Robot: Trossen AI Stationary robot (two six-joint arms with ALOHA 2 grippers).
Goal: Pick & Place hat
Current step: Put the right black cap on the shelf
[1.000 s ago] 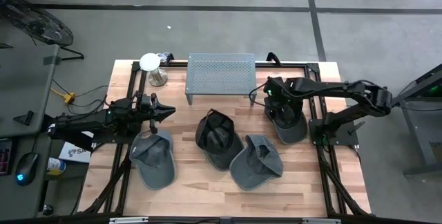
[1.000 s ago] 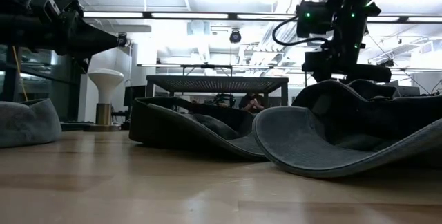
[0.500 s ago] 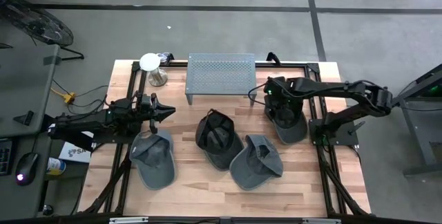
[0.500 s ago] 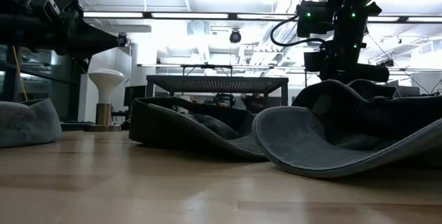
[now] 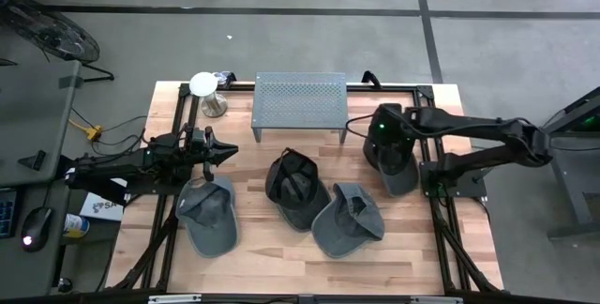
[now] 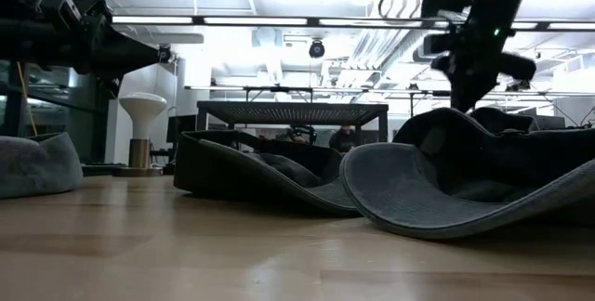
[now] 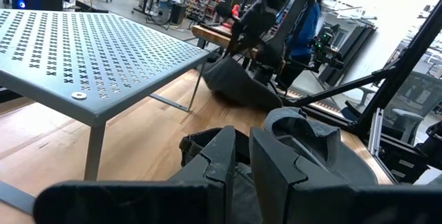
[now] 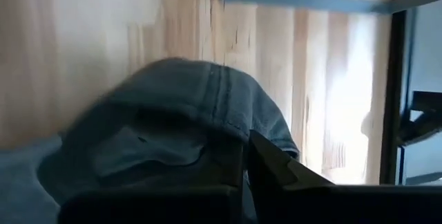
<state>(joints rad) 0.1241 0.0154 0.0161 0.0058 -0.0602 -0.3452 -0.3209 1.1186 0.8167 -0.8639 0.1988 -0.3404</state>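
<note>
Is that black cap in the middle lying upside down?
Yes. The black cap lies with its hollow inside facing up in the high view.

Three caps lie on the wooden bench (image 5: 281, 248). The right gripper (image 5: 386, 149) is lifting the fourth, far-right cap (image 5: 401, 174); the left gripper (image 5: 225, 152) waits above another cap (image 5: 208, 215).

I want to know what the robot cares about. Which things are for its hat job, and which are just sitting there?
For the job: right gripper, shut on the grey hat; metal rack.

Just sitting: three other hats, white stand, waiting left gripper.
</note>
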